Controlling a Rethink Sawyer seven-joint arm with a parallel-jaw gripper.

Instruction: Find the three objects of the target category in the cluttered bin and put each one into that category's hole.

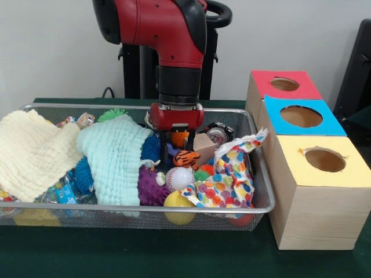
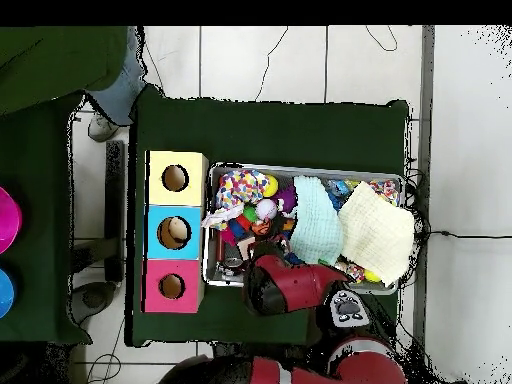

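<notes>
A wire mesh bin (image 1: 261, 174) holds a jumble of toys and cloths. My gripper (image 1: 179, 143) hangs low inside it, right of centre, just above an orange tiger-striped toy (image 1: 186, 157). Something orange shows directly under the red gripper body. A baseball (image 1: 178, 178), a purple spiky ball (image 1: 152, 188) and a yellow ball (image 1: 178, 202) lie in front of it. To the right stand three boxes with holes: red (image 1: 284, 84), blue (image 1: 301, 116) and yellow (image 1: 324, 159). In the overhead view the arm (image 2: 285, 285) covers the gripper, reaching over the bin's edge (image 2: 305, 168).
A cream cloth (image 1: 32, 153) and a mint cloth (image 1: 116, 159) cover the bin's left half. A polka-dot cloth (image 1: 232, 174) drapes at its right, with a can (image 1: 217, 134) behind. A person's leg (image 2: 118, 85) and shoe show beside the table in the overhead view.
</notes>
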